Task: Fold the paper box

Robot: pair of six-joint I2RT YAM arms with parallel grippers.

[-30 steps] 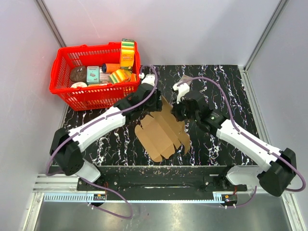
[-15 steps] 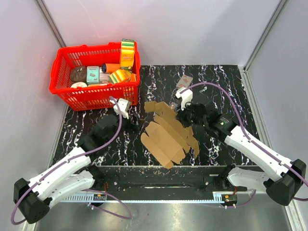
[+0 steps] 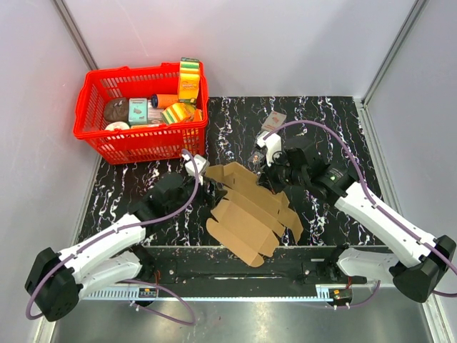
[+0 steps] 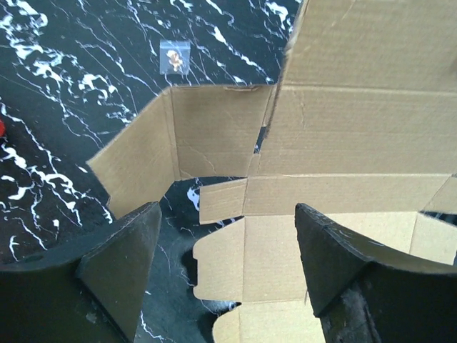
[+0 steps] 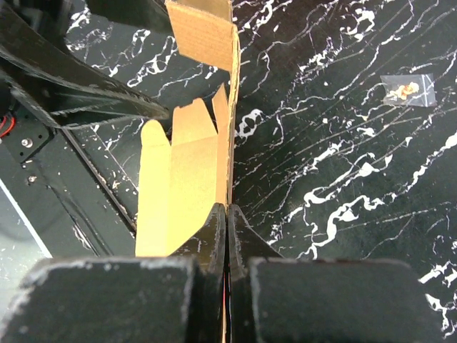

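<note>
The paper box (image 3: 246, 214) is a flat brown die-cut sheet in the middle of the black mat, with one side lifted. My right gripper (image 3: 271, 179) is shut on the sheet's right edge; in the right wrist view its fingers (image 5: 214, 229) pinch the cardboard (image 5: 178, 179), which shows nearly edge-on. My left gripper (image 3: 202, 184) is at the sheet's left side, open. In the left wrist view its fingertips (image 4: 227, 246) straddle a flap of the sheet (image 4: 343, 143) without touching it.
A red basket (image 3: 93, 132) full of groceries stands at the back left. A small printed packet (image 3: 274, 120) lies on the mat behind the right gripper. Grey walls close in on both sides.
My left arm drew back from the sheet's far corner, then came in again at its left side with the jaws wider. The sheet slid a little toward the near edge in the right gripper.
</note>
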